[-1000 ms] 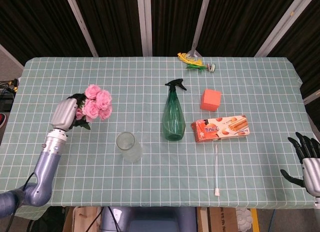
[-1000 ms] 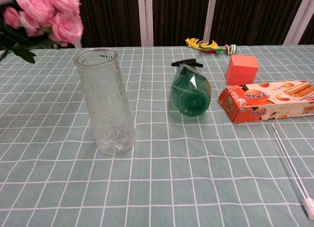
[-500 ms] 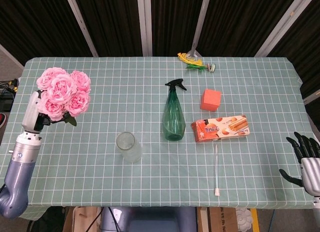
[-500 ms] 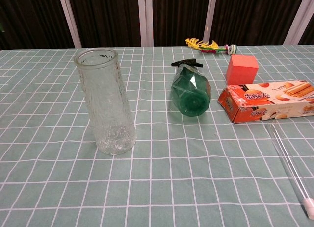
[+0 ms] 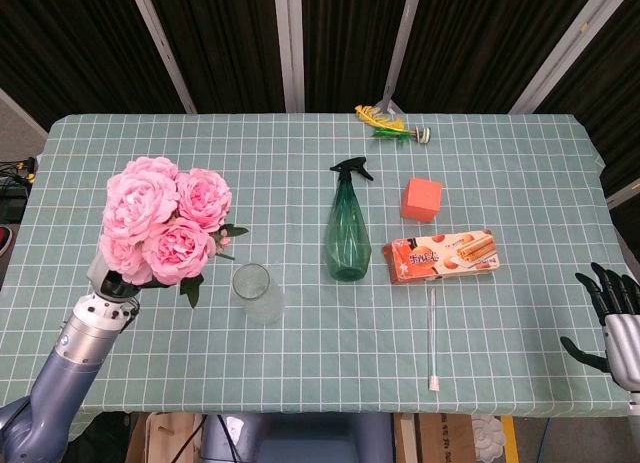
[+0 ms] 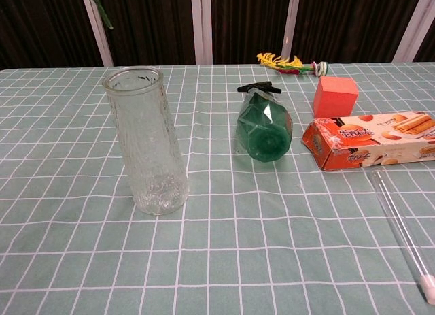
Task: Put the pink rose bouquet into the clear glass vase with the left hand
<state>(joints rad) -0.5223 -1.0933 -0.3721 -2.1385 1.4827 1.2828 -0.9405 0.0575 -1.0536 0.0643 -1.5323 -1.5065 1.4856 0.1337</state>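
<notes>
The pink rose bouquet [image 5: 162, 223] is raised high toward the head camera, left of the clear glass vase [image 5: 257, 293]. My left hand [image 5: 108, 284] grips its stems from below and is mostly hidden by the blooms. The vase stands upright and empty on the checked cloth, also seen close up as the vase [image 6: 146, 141] in the chest view, where only the green stem end [image 6: 100, 7] of the bouquet shows at the top edge. My right hand [image 5: 612, 315] hangs off the table's right edge, fingers spread, holding nothing.
A green spray bottle [image 5: 347, 228] lies right of the vase. Further right lie an orange cube [image 5: 422, 199], a biscuit box [image 5: 442, 256] and a thin white rod [image 5: 432, 338]. A yellow-green feathered toy [image 5: 390, 124] lies at the far edge.
The left hand has swung the bouquet from the far left edge toward the vase and lifted it closer to the head camera. The right hand has not moved.
</notes>
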